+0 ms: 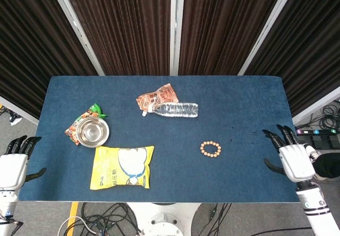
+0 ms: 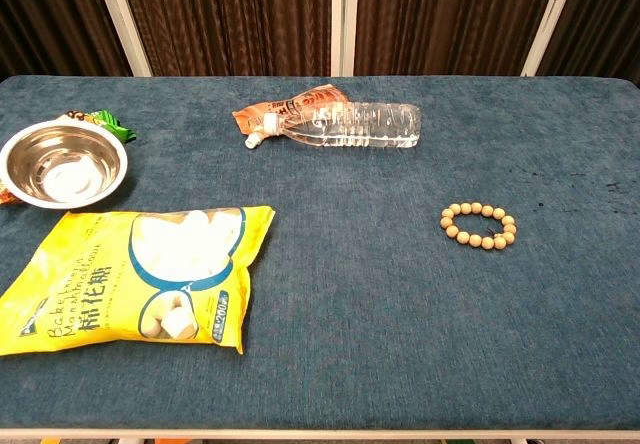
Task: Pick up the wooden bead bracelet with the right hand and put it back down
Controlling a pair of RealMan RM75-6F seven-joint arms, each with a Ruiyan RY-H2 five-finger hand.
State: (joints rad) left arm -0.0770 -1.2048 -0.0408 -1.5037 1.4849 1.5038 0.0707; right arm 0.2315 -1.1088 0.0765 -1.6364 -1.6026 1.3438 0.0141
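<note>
Head view. I see the wooden bead bracelet lying flat on the blue table, right of centre and nearer the front edge than the back. My right hand sits over the table's right edge near the front corner, fingers spread and holding nothing, well apart from the bracelet. My left hand is off the left edge by the front corner, fingers apart, likewise empty. A clear water bottle lies on its side near the middle of the table toward the back edge, its cap end touching an orange snack packet. A steel bowl stands near the left edge on top of another packet with a green end. A yellow candy bag lies flat near the front edge, just in front of the bowl.

Chest view. Neither hand shows here. The bracelet lies as a closed ring on the cloth toward the right side, untouched. The bottle, bowl and yellow bag sit on the table as noted above.
</note>
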